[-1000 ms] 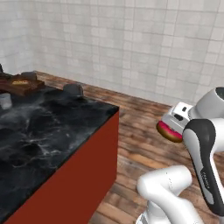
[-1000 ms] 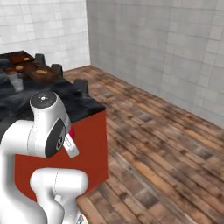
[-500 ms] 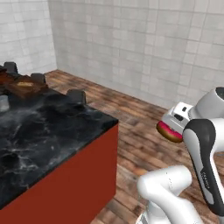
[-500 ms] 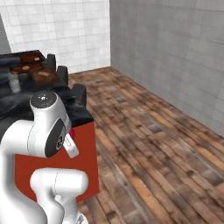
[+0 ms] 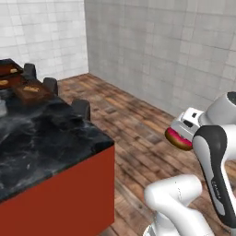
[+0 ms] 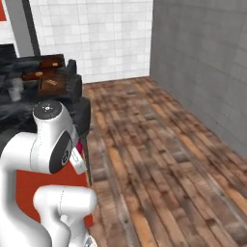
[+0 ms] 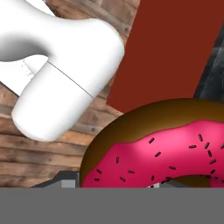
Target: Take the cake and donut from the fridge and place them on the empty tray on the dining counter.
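Base swung since earlier (camera shift), donut (image 5: 179,138) pinched in gripper (image 5: 184,133), beside dining counter (image 5: 55,152).

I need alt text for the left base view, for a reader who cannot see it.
The gripper holds the pink-iced donut over a wooden floor, right of the black marble dining counter. Brown trays sit at the counter's far end, under grey tiled walls.

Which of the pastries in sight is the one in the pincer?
The donut with pink icing and dark sprinkles, gripped in the pincer above the wood floor. The tan pastry lies on a tray on the dining counter.
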